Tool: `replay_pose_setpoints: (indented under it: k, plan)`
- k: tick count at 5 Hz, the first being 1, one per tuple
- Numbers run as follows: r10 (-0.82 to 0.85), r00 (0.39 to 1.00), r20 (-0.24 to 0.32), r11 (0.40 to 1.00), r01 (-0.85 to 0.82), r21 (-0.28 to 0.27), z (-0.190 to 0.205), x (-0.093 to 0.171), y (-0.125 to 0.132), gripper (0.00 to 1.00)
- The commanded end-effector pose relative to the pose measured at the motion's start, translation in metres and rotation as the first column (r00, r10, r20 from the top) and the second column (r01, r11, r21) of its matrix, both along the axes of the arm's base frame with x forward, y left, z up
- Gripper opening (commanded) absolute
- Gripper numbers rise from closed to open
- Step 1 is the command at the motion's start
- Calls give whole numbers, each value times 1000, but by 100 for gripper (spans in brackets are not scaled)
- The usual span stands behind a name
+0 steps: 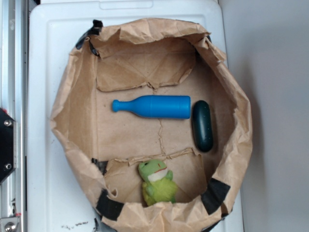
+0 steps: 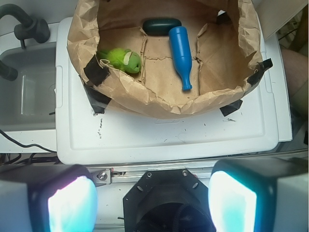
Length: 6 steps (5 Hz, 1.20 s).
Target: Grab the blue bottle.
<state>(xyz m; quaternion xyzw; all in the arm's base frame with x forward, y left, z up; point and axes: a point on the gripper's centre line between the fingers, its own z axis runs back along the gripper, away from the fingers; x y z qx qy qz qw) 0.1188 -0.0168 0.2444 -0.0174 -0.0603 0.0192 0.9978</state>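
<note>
The blue bottle [image 1: 153, 106] lies on its side in the middle of a brown paper bag [image 1: 72, 111], cap pointing left. From the wrist it shows as the blue bottle [image 2: 181, 55] with its cap toward me, inside the paper bag [image 2: 159, 101]. My gripper [image 2: 152, 203] stands open at the bottom of the wrist view, well short of the bag, above the black robot base. Its two pads [image 2: 72, 205] are wide apart with nothing between them. The exterior view does not show the gripper.
A dark green capsule-shaped object [image 1: 203, 125] lies just past the bottle's base. A green frog plush [image 1: 157, 181] sits in the bag's near part. The bag rests on a white plastic lid [image 2: 169, 135]. A grey sink [image 2: 24, 92] is at the left.
</note>
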Motion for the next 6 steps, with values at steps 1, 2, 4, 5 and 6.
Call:
replay_pose_setpoints:
  k: [1, 2, 4, 5, 6]
  plan:
    - [0, 1000, 0, 1000, 0, 0, 0, 0, 0, 100]
    - [-51, 998, -20, 997, 50, -50, -5, 50, 7, 100]
    - [-94, 996, -10, 991, 92, -102, -14, 95, 18, 100]
    - [-94, 996, -10, 991, 92, -102, -14, 95, 18, 100]
    - [-94, 996, -10, 991, 92, -102, -14, 95, 18, 100]
